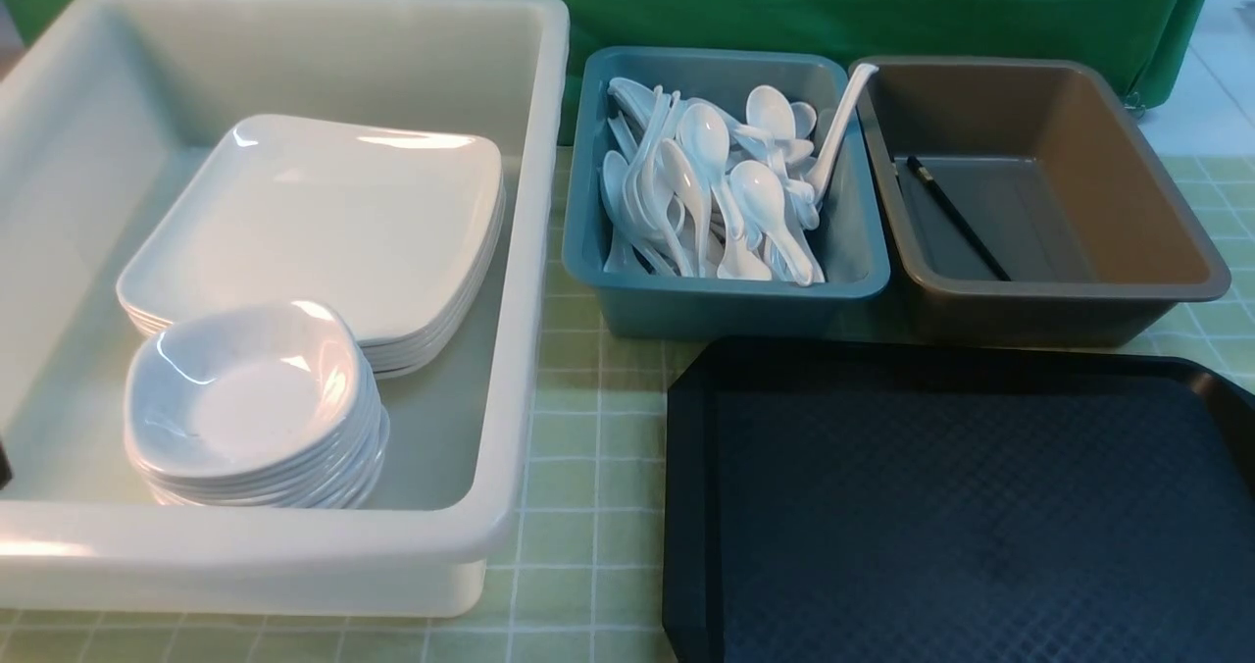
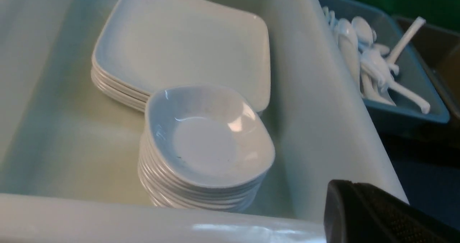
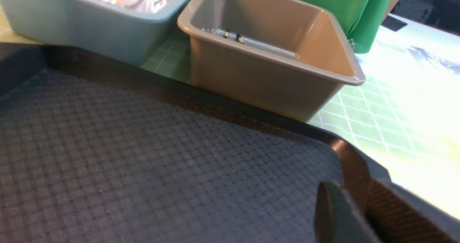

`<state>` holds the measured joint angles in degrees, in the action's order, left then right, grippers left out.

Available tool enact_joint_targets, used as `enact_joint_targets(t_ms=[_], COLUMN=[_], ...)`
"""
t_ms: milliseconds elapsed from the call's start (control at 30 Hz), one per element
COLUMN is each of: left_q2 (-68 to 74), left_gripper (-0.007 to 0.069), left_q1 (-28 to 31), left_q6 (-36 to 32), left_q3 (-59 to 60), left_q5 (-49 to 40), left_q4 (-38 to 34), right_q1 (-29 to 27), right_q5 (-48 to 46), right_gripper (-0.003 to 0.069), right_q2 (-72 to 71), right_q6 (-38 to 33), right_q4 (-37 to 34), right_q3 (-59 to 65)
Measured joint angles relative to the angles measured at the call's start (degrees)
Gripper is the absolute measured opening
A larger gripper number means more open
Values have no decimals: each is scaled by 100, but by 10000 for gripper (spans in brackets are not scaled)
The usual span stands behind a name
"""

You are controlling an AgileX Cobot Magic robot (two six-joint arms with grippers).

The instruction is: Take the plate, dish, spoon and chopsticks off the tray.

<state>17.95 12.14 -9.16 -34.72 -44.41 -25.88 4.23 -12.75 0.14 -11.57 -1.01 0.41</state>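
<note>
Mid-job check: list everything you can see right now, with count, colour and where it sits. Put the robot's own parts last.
tray: one, black, near right of the table; nothing shows on it.
white tub: one, large, left side.
plates: a stack, white, square, in the tub's far part; count unclear.
dishes: a stack, white, small and deep, in the tub's near part, in front of the plates.
teal bin: one, behind the tray.
spoons: a pile, white, in the teal bin.
ladle: one, white, leaning on the teal bin's right wall.
brown bin: one, right of the teal bin.
chopsticks: black, in the brown bin.
tablecloth: green check.
left claw: shut, by the tub's near rim.
right claw: above the tray's corner.
</note>
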Motion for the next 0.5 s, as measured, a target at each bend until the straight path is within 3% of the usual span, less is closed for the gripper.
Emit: enact_joint_targets(t_ms=[500], left_q2=[-615], left_gripper=[-10], left_q1=[-26], left_q6=[-213], left_q3=[666], left_q5=[648], left_q4=[190], right_q1=[-5], right_q5=[0], right_gripper=[174], right_q2=[0], right_q6=[0], right_q4=[0], right_q3=[0])
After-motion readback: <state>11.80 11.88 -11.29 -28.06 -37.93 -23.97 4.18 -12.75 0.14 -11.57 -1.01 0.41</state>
